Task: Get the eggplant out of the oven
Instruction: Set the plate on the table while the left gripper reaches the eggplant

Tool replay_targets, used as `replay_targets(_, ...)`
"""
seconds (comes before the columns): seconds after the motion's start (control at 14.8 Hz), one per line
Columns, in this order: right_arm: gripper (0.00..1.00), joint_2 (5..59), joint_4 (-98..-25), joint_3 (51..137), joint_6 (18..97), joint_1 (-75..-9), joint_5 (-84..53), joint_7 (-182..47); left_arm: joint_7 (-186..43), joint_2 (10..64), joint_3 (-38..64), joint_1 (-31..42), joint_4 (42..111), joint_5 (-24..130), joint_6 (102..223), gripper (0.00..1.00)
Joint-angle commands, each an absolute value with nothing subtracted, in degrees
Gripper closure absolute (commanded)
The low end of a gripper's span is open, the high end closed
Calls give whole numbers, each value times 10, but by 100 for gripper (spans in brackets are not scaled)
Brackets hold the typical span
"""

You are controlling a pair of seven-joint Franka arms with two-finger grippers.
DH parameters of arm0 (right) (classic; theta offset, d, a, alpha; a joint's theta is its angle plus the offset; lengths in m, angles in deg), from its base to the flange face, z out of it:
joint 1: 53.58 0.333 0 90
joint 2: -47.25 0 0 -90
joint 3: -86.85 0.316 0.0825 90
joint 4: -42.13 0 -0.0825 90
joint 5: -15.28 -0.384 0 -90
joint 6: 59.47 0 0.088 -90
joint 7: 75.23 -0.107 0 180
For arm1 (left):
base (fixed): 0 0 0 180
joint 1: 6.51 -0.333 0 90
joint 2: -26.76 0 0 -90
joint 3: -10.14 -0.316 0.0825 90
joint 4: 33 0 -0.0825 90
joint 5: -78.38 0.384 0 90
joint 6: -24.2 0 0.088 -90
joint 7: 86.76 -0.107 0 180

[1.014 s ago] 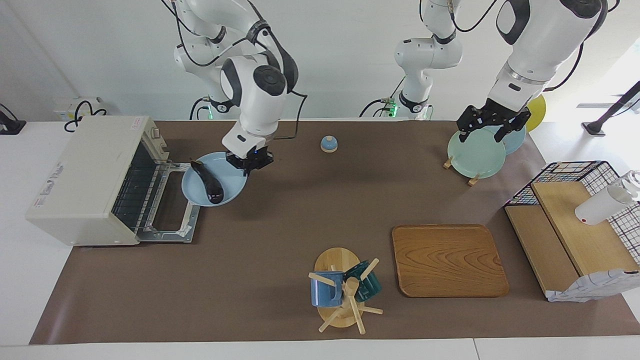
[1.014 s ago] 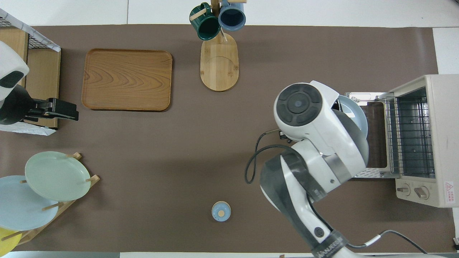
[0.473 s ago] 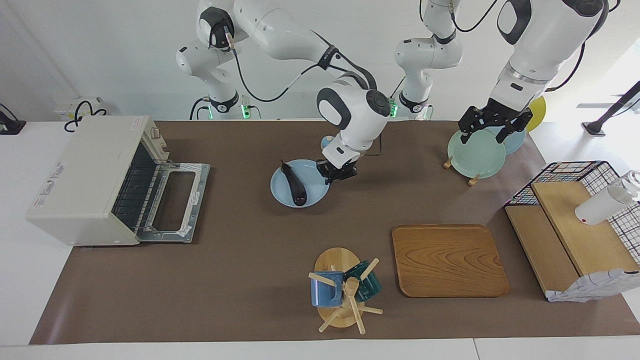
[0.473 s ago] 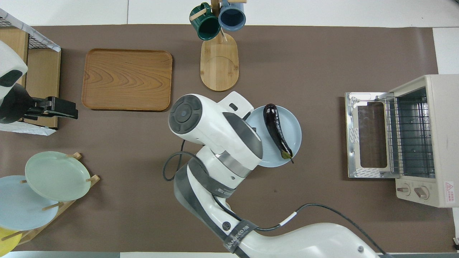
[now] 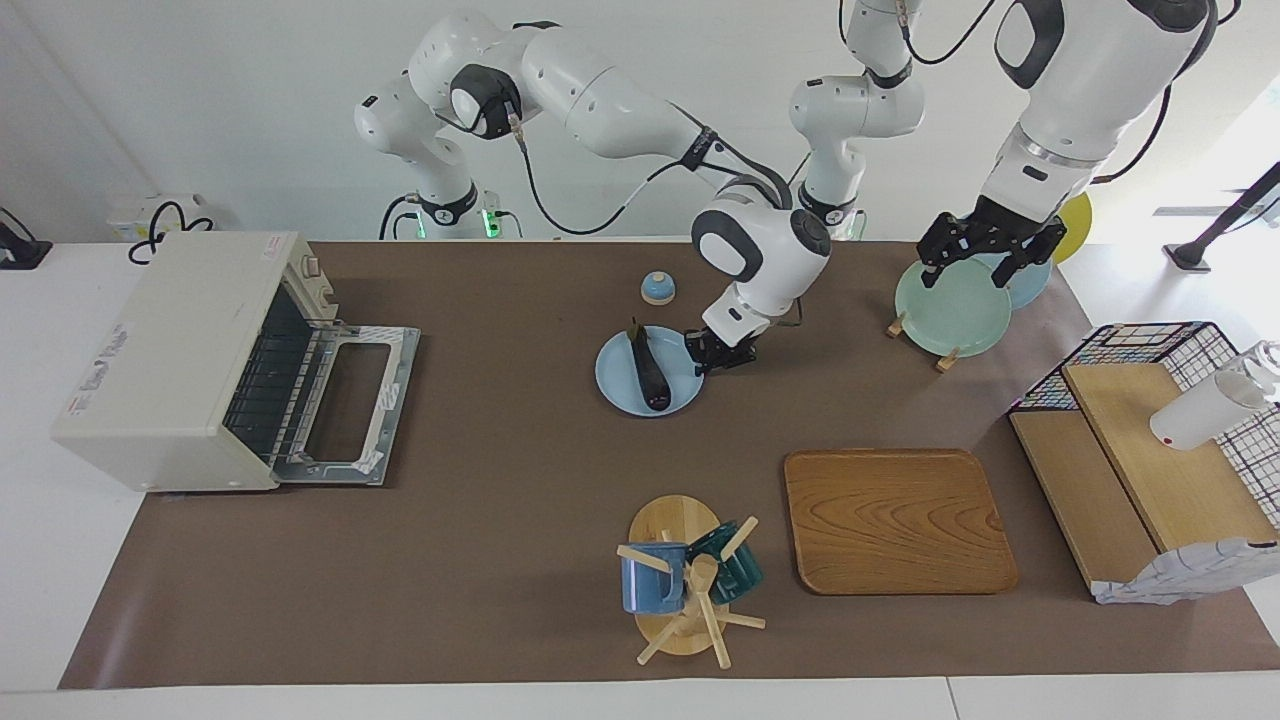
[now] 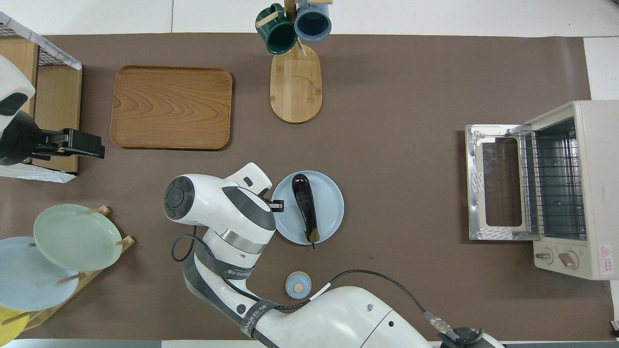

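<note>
My right gripper [image 5: 722,357] is clamped on the plate [image 5: 619,385] rim; I should lower it level so the eggplant [image 5: 648,372] cannot roll.

A wooden tray [image 5: 899,520] lay on the brown mat [image 5: 500,520]. Beside the tray, toward the right arm's end, stood a mug rack [image 5: 685,590] with a blue mug [image 5: 642,585] and a green mug [image 5: 735,565]. Nearer the robots than the tray sat a light blue plate [image 5: 622,378], a small bell [image 5: 657,288] and a plate stand holding a pale green plate [image 5: 950,305]. A wire basket [image 5: 1150,345] stood toward the left arm's end.

Bright, even light, soft shadows, both views sharp.
</note>
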State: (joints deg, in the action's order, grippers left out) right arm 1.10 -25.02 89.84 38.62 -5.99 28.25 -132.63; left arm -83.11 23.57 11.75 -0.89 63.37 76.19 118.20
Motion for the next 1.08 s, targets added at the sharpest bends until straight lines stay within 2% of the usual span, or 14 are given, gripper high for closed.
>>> replay_targets(0.0,55,13,-228,905,391,-80,273,-1329,-832,231,116,-11,643,753,1194,0)
replay_targets(0.07,45,26,-229,905,397,-83,271,-1327,-832,231,116,-11,643,752,1194,0)
replay_targets(0.34,44,79,-230,905,372,-93,256,-1318,-832,231,116,-11,644,749,1197,0)
replay_targets(0.41,49,87,-233,903,353,-93,264,-1291,-831,231,116,-11,644,748,1197,0)
replay_targets(0.54,70,114,-263,897,320,-115,273,-1250,-820,231,116,-8,645,735,1204,0)
replay_targets(0.61,81,131,-291,897,317,-136,273,-1245,-804,231,116,-4,651,731,1210,0)
replay_targets(0.74,93,180,-375,897,324,-176,276,-1210,-760,231,117,25,666,729,1230,0)
replay_targets(0.81,99,209,-416,897,331,-201,278,-1176,-732,231,117,44,672,729,1240,0)
replay_targets(1.01,100,287,-537,898,378,-287,277,-1079,-677,232,117,88,692,729,1269,0)
